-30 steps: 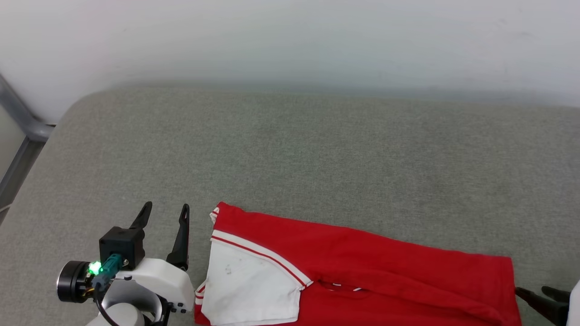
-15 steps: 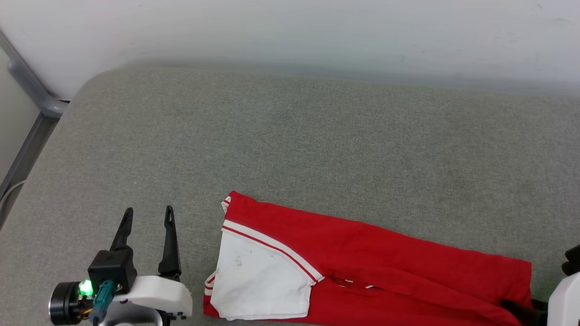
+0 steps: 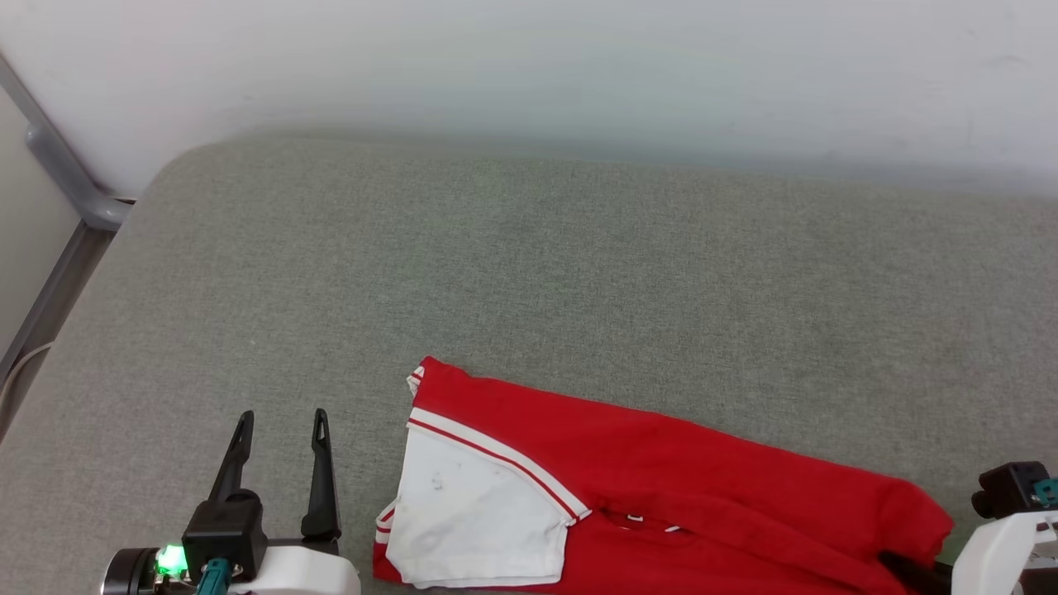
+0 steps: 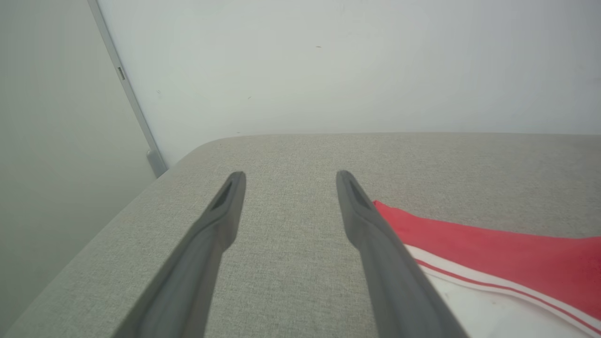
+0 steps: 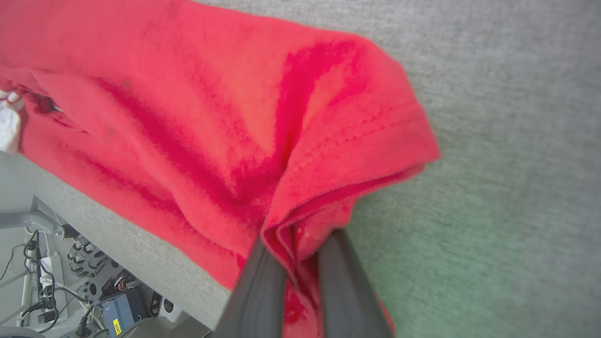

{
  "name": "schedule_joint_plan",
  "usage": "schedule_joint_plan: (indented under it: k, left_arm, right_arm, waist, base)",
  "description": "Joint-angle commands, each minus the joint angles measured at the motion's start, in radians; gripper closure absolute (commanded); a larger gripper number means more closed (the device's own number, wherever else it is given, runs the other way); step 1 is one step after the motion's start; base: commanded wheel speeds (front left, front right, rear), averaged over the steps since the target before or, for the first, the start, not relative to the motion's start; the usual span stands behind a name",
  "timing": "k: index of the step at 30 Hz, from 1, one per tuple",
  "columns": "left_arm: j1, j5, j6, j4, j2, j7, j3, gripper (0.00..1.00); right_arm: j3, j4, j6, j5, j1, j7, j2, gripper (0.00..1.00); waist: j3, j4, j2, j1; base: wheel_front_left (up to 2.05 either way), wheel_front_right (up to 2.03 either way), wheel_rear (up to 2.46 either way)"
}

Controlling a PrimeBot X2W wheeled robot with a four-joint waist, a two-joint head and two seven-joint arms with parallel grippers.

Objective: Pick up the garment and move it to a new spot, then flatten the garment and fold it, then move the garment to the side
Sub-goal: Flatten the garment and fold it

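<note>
Newly bunched at its right corner, the red, white-sleeved garment (image 3: 702, 487) lies folded.

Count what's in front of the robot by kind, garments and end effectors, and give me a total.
Garments: 1, the red garment with a white sleeve.
End effectors: 2, the left end effector open beside it, the right end effector shut on its edge.
Total: 3.

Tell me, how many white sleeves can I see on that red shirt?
1: the white sleeve lies on top at the left end of the garment. A second may be folded underneath.
</note>
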Motion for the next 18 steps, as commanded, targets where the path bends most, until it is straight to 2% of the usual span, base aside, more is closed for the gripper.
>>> schedule_joint_plan:
  k: [1, 8, 12, 18]
  left_arm:
    - [0.014, 0.018, -0.015, 0.003, -0.014, -0.004, 0.015, 0.00]
    - [0.038, 0.069, -0.062, 0.012, -0.054, -0.004, 0.064, 0.00]
    - [0.044, 0.094, -0.089, 0.019, -0.076, -0.004, 0.088, 0.00]
    - [0.060, 0.127, -0.122, 0.037, -0.096, -0.004, 0.112, 0.00]
  right_arm:
    - [0.006, 0.022, -0.001, 0.007, -0.004, -0.014, -0.012, 1.00]
    - [-0.018, 0.093, -0.001, 0.025, -0.025, -0.064, -0.071, 1.00]
    - [-0.034, 0.175, -0.001, 0.011, -0.045, -0.091, -0.112, 1.00]
    - [-0.033, 0.232, -0.001, 0.002, -0.062, -0.100, -0.132, 1.00]
  waist:
    - [-0.006, -0.003, 0.0000, 0.0000]
    - [-0.023, -0.009, 0.0000, 0.0000]
    - [-0.032, -0.012, 0.0000, 0.0000]
    - [-0.053, -0.017, 0.0000, 0.0000]
  base:
    - [0.00, 0.00, 0.00]
    - [0.00, 0.00, 0.00]
    - [0.00, 0.00, 0.00]
    - [0.00, 0.00, 0.00]
